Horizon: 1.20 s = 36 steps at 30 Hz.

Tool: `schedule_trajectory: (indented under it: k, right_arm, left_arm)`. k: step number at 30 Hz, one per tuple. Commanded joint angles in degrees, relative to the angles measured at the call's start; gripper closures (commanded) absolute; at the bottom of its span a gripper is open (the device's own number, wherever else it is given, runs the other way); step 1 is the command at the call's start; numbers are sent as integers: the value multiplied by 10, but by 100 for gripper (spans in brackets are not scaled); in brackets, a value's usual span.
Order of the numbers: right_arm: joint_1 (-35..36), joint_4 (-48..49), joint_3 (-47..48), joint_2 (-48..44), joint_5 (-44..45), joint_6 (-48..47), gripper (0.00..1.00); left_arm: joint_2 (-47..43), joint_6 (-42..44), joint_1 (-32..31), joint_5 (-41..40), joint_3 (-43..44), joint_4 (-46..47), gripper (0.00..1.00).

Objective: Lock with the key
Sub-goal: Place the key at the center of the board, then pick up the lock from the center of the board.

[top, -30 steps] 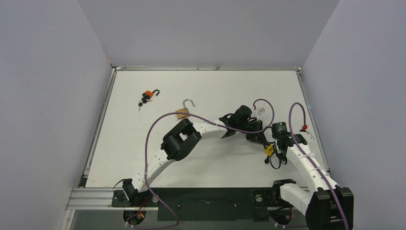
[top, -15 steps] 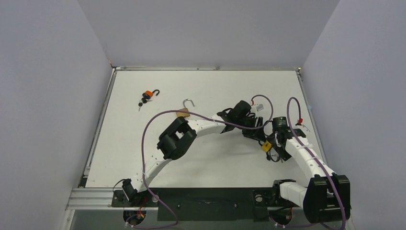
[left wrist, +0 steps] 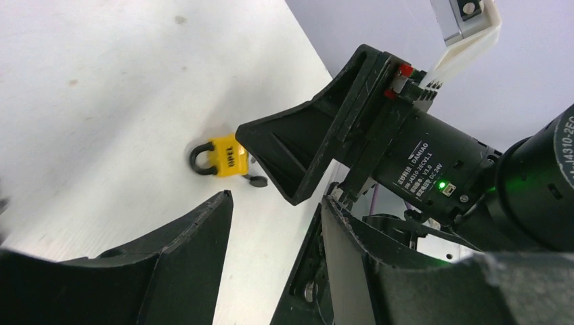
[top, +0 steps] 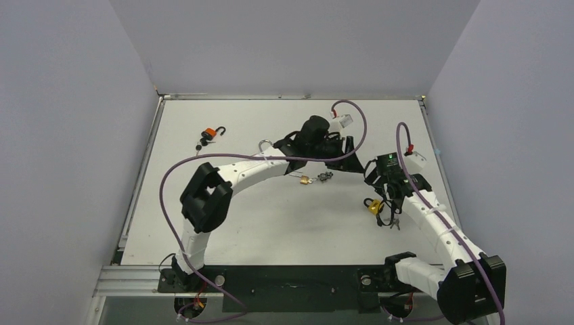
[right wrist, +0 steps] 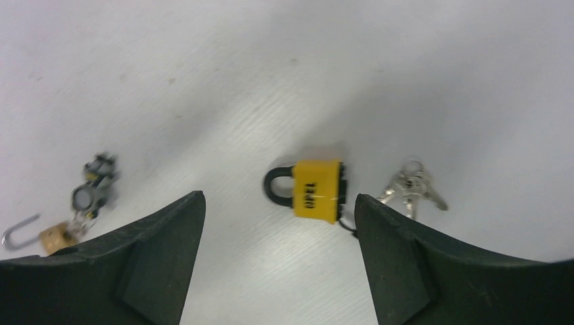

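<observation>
The yellow padlock [right wrist: 315, 190] was seen flat on the table [right wrist: 203, 81], shackle apparently shut, keys [right wrist: 409, 186] just beside it. The right gripper [right wrist: 277, 203] was held wide and empty above it, the left gripper [left wrist: 276, 203] half open, empty. A straight lift was judged safest, lest the keys be dragged.

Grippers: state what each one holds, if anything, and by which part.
Nothing. The left gripper and right gripper both stand open and empty; the yellow padlock lies free on the table.

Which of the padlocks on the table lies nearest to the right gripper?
The yellow padlock with the black shackle, lying just under the right gripper, keys beside it. The brass padlock and the orange padlock lie much farther left.
</observation>
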Motion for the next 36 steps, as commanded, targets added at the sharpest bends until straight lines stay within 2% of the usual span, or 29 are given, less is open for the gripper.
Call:
schedule_trajectory:
  k: [1, 3, 7, 13, 16, 20, 28, 36]
  right_arm:
    - [73, 74, 63, 64, 1, -52, 27]
    - [109, 80, 95, 107, 13, -58, 30]
    - [168, 87, 164, 198, 21, -73, 35]
    - [218, 96, 257, 335, 0, -86, 48]
    - [238, 96, 280, 370, -4, -87, 54]
    - [252, 95, 297, 397, 4, -82, 55]
    - [272, 116, 306, 444, -10, -90, 57]
    - [273, 115, 313, 474, 13, -74, 60]
  left_arm:
    - [-122, 30, 29, -58, -108, -32, 51]
    - [-198, 50, 33, -100, -151, -66, 51]
    - [-290, 57, 41, -155, -215, -143, 49]
    - [-381, 41, 113, -177, -306, -187, 49]
    - [-409, 38, 152, -160, -347, -185, 49]
    - [-439, 43, 188, -158, -377, -181, 49]
    - [-475, 35, 280, -131, -403, -175, 49]
    - [-485, 37, 326, -101, -402, -172, 49]
